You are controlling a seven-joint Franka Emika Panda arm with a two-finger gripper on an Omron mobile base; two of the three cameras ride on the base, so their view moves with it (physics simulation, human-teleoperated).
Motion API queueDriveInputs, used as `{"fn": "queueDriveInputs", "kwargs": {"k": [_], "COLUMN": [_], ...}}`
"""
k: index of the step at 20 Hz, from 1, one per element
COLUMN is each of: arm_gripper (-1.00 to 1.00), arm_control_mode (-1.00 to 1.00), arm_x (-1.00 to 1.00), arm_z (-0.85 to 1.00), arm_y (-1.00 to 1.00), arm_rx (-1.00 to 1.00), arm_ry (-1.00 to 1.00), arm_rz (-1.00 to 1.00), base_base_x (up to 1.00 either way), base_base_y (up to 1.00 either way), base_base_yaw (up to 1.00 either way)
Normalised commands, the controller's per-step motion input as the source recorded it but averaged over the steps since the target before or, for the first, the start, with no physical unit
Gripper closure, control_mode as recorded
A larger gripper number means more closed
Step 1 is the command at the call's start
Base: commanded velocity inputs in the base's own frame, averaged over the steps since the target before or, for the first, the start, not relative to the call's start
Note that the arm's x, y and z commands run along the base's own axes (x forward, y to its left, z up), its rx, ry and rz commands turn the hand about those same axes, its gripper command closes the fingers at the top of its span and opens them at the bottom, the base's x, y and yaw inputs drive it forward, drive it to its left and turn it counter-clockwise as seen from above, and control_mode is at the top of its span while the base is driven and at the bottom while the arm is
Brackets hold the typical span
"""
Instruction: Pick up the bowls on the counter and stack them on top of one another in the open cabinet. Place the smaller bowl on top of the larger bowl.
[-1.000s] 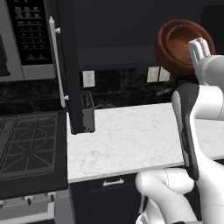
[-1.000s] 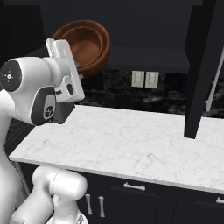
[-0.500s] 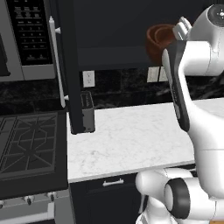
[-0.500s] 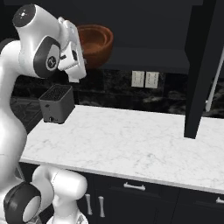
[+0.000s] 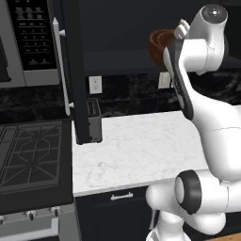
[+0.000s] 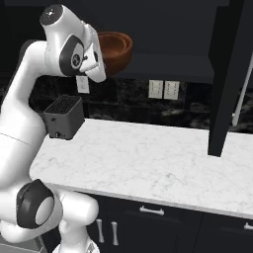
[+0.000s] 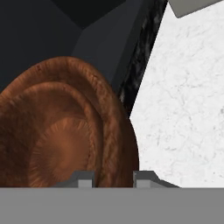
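Note:
The larger bowl (image 6: 116,49), wide and reddish-brown with a thick rim, stands upright at shelf level inside the open cabinet (image 6: 173,66). From the left it shows as a brown curve (image 5: 159,43) behind my raised arm. My gripper (image 6: 100,53) holds it by the near rim. In the hand view the two fingertips straddle that rim, so the gripper (image 7: 113,177) is shut on the bowl (image 7: 65,135). Whether the bowl rests on the shelf I cannot tell. The smaller bowl sits inside the larger one. The white counter (image 5: 141,150) lies below.
A dark toaster (image 6: 63,117) stands on the counter against the backsplash. The cabinet's open door (image 5: 75,70) with its silver handle hangs over the counter's left end; the dark panel seen from the right is its other open door. The stovetop (image 5: 28,160) and microwave (image 5: 28,42) are at the left.
The arm has risen and reached back, carrying the bowl deeper into the cabinet. The bowl has turned from tilted with its opening toward the cameras to upright.

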Motion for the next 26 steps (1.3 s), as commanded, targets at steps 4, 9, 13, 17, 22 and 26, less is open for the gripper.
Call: {"fn": "queueDriveInputs", "kwargs": {"k": [4,9,13,17,22,26], "arm_gripper": [1.00,1.00,1.00,-1.00,-1.00,-1.00], "arm_control_mode": [-1.00,-1.00,-1.00,-1.00,-1.00,-1.00], "arm_x": [1.00,1.00,1.00,0.96,0.72,-0.36], "arm_z": [-0.08,-0.04,-0.15,-0.13,-0.18,-0.13], "arm_y": [0.00,0.00,0.04,0.03,0.00,0.00], "arm_rx": [0.00,0.00,0.00,-0.02,-0.01,0.00], "arm_ry": [0.00,0.00,0.00,0.00,0.00,-0.02], "arm_rz": [-0.03,-0.05,-0.04,-0.03,-0.01,0.00], "base_base_x": [0.00,0.00,0.00,0.00,0.00,0.00], "base_base_y": [0.00,0.00,0.00,0.00,0.00,0.00], "base_base_yaw": [0.00,0.00,0.00,0.00,0.00,0.00]}}
